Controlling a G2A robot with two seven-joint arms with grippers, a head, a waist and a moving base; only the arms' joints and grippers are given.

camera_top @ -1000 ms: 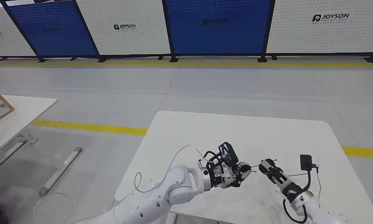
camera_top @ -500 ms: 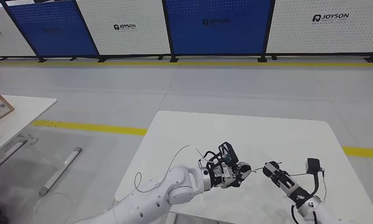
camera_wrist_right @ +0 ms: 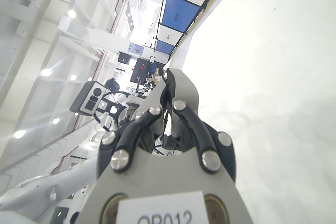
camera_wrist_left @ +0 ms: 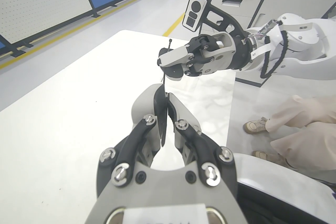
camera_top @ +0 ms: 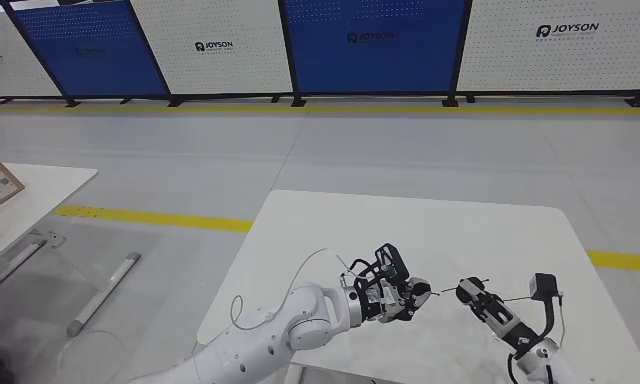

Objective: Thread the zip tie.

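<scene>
Both grippers had the zip tie between them, held clear of the white table, down toward its 6 o'clock edge as seen from above. The left gripper had its fingers pressed together on one end of the strand. The right gripper, sitting at 3 o'clock from it, was pinched shut on the other, with the little head poking out just past its tips. Here was the worry, to my eye: that strand looked thin and slick, and each grip was only at the fingertips, so any tug apart could slide it free. And if the two wrists twisted out of line, it could buckle, spring loose and drop, with the tail nowhere near the head's slot.
</scene>
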